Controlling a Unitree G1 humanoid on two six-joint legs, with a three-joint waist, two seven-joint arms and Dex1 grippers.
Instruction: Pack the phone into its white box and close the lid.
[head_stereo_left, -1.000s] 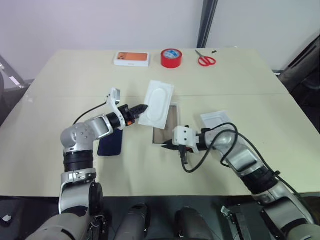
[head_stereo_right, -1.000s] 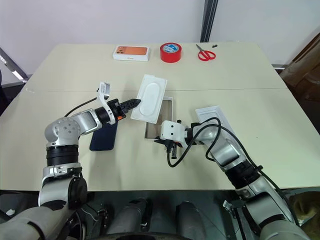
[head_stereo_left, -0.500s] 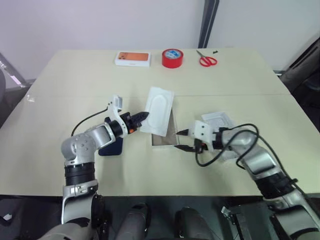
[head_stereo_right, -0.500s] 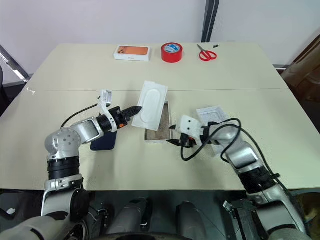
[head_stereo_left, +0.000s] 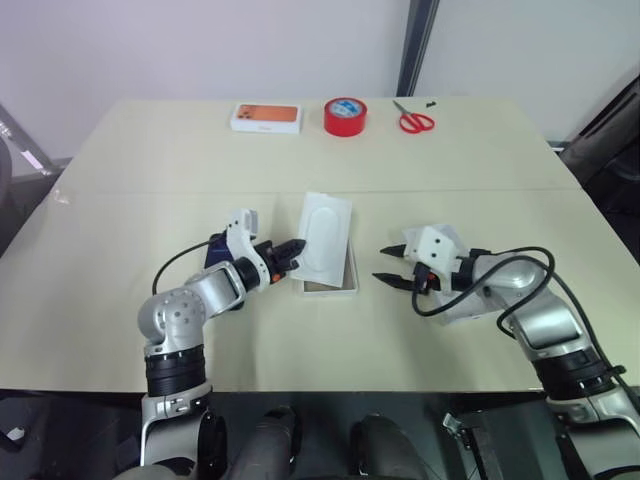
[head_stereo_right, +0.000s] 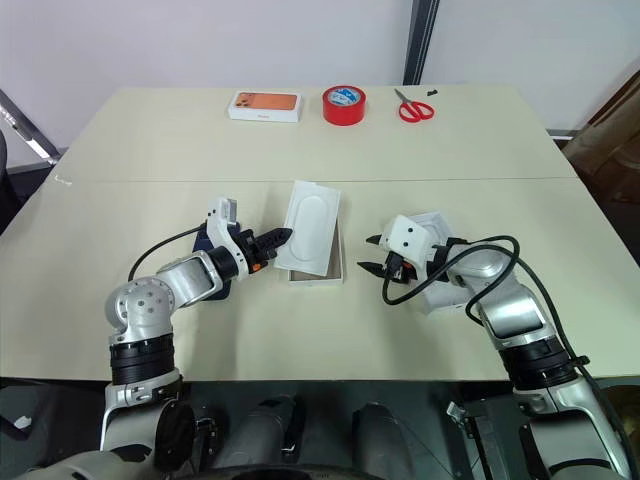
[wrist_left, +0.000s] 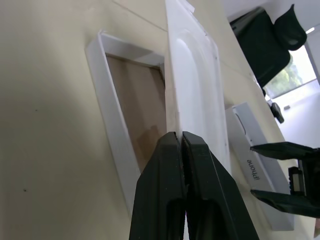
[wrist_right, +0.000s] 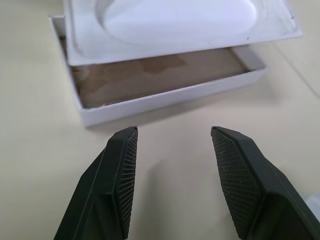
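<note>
Left pincer (head_stereo_left: 297, 247), lower centre-left of the head view: closed tight on the near edge of a thin white insert (head_stereo_left: 327, 235) with an oval recess, holding it tilted over the white box. Right pincer (head_stereo_left: 388, 265), lower centre-right: fingers (wrist_right: 121, 170) spread apart, holding nothing, tips aimed at the box's side wall and clear of it. White box (head_stereo_right: 332, 277), centre of the counter (head_stereo_left: 110, 300): shallow tray, tan-brown floor partly showing under the insert; no contents can be made out on the visible floor. Phone (head_stereo_right: 207, 243), dark navy, flat on the counter just left of the box, mostly hidden behind the left arm. Lid (head_stereo_right: 436, 227), white, lying right of the box beneath the right arm; printed lettering shows on its side wall in the left wrist view. Far edge of the counter, upper centre, left to right: white box printed with an orange phone (head_stereo_left: 266, 117), red tape roll (head_stereo_left: 344, 115), red-handled scissors (head_stereo_left: 411, 119).
</note>
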